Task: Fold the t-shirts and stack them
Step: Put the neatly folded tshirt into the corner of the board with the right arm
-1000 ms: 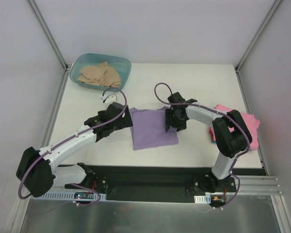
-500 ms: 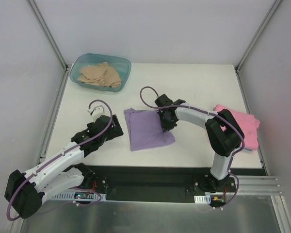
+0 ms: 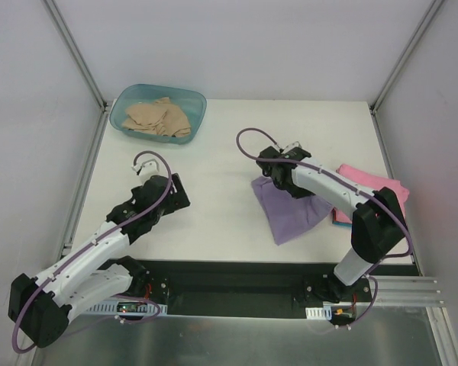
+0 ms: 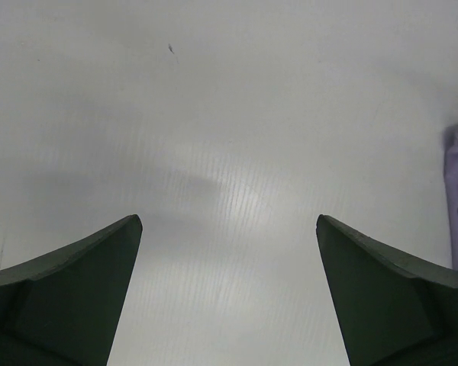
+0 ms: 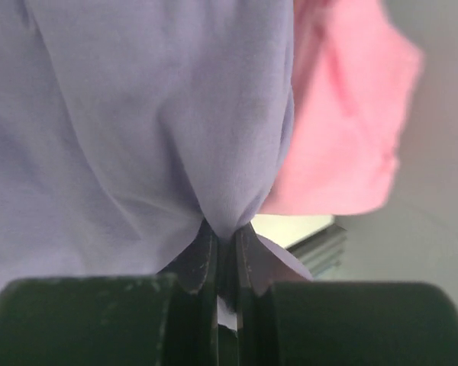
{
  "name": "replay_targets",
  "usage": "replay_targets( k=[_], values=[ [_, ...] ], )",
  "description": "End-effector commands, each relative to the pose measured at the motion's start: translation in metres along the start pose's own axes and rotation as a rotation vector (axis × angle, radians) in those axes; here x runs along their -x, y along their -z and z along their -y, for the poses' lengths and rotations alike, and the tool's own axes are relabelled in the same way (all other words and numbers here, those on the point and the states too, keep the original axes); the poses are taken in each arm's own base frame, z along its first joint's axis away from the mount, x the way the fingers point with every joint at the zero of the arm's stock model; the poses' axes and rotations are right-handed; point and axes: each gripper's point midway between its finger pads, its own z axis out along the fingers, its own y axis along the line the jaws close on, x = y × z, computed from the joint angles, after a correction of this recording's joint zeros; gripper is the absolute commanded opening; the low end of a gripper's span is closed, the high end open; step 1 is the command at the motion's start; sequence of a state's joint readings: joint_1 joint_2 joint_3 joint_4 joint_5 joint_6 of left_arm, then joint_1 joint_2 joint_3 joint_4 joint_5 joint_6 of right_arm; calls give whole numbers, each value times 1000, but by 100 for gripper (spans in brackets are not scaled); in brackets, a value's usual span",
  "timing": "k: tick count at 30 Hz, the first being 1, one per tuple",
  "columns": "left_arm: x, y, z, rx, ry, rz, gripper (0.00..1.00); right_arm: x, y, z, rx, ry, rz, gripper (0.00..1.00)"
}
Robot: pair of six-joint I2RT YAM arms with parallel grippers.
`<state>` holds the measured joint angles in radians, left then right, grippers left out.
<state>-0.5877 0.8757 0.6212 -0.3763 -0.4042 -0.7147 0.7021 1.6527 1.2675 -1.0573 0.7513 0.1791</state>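
Pink shirt [image 3: 374, 191]: folded, lying at the table's right edge.
Purple shirt [image 3: 290, 213]: folded, pinched by the right gripper [image 3: 277, 171], just beside the pink one, not yet stacked.
Tan shirt [image 3: 159, 117]: crumpled in the tub [image 3: 124, 103], unfolded.
Left gripper [image 4: 229, 305]: jaws apart, holding nothing.

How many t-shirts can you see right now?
4: the lavender t-shirt pinched in the right gripper, the pink t-shirt by the table's right edge, the blue t-shirt under it, the tan t-shirt in the teal tub.

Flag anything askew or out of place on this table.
The lavender t-shirt, pinched in the right end effector, hangs skewed and bunched instead of flat, overlapping the pink t-shirt. The tan t-shirt lies crumpled in the teal tub.
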Motion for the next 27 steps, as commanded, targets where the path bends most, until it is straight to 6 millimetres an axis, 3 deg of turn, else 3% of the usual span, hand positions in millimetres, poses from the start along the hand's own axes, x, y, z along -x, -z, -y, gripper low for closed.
replay_targets(
  k=[1,13,27],
  values=[
    [13,7,-10,14,-13,65,99,9,22,84,-262,-51,42,1],
    [16,11,-25,37,10,111,99,14,47,148,-330,-98,49,1],
    [17,3,-29,91,-9,88,99,31,79,184,-186,-203,156,1]
  ],
)
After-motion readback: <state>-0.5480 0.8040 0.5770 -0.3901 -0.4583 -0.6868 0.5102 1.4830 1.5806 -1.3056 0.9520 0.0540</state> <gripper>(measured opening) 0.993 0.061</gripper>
